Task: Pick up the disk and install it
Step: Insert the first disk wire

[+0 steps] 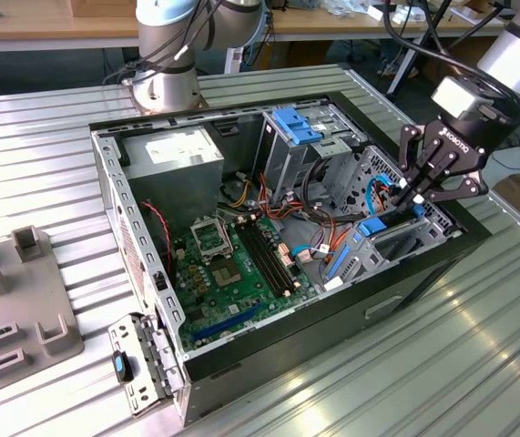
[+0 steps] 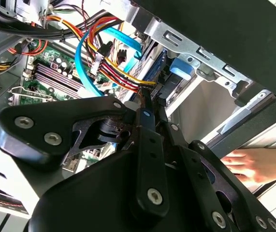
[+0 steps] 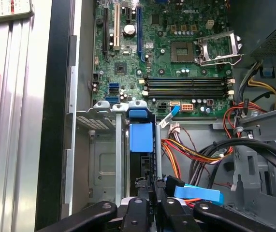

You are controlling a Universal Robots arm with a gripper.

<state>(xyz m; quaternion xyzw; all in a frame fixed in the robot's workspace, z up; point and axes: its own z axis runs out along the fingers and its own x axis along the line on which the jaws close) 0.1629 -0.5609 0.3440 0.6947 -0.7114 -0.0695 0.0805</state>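
Note:
The disk (image 1: 402, 238) stands on edge in the lower drive bay (image 3: 104, 159) at the case corner on the exterior view's right. Its blue carrier rail shows at the inner end (image 3: 141, 137) and again between the bay walls (image 2: 180, 67). My gripper (image 1: 408, 202) hangs just above the bay, shut on the disk's outer end. In both wrist views the black fingertips (image 3: 146, 189) (image 2: 147, 99) sit close together at that end. The part of the disk under the fingers is hidden.
The open computer case (image 1: 105, 173) lies on a ribbed metal table. Around the bay are the motherboard (image 3: 176, 53), coloured cable bundles (image 2: 104, 53), a metal drive cage with a blue top (image 1: 296, 123) and a grey power-supply box (image 1: 173, 159). A person's hand (image 2: 258, 164) rests outside the case wall.

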